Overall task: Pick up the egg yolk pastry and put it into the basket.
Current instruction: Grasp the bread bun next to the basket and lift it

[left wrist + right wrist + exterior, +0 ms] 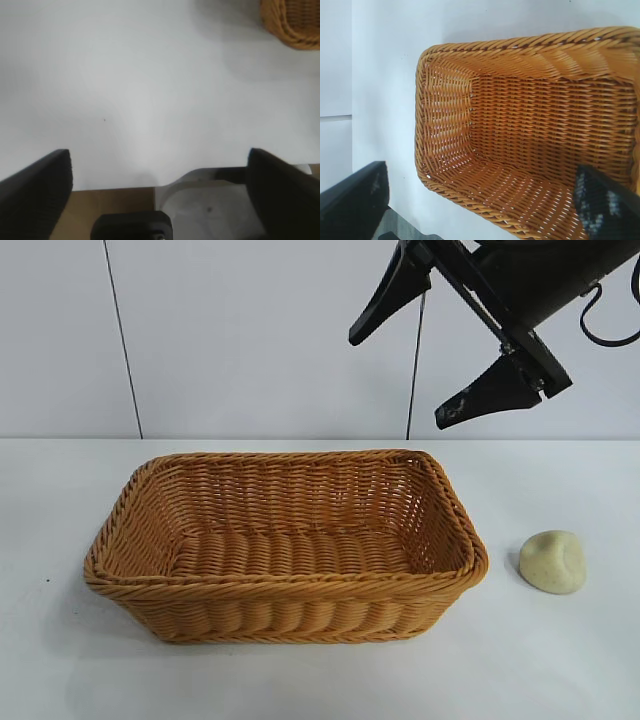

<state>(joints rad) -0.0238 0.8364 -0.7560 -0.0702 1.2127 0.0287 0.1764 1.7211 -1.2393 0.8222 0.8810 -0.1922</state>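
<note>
Seen from the exterior camera, the right gripper (410, 375) is hanging high above the far right corner of the basket (290, 585), its two black fingers (390, 295) spread wide and holding nothing. The orange-brown wicker basket is sitting mid-tabletop (300, 680) with nothing inside it, while the egg yolk pastry (553, 561) is lying on the white surface just beside the basket's right end, apart from the rim and well below the gripper. The left arm is not showing in this view

From the left wrist camera, the left gripper (160, 185) is hovering over bare white tabletop (140, 90), its dark fingers (35, 190) standing far apart with nothing between them; one rounded corner of the basket (292, 22) is peeking in at the frame's edge, well away from the fingers

From the right wrist camera, the right gripper (485, 205) is looking down at a slant into the basket (530, 130), the woven floor and sloping walls filling most of the frame, the black fingers (352, 200) sitting wide open on either side and gripping nothing. The pastry is not appearing in this view
</note>
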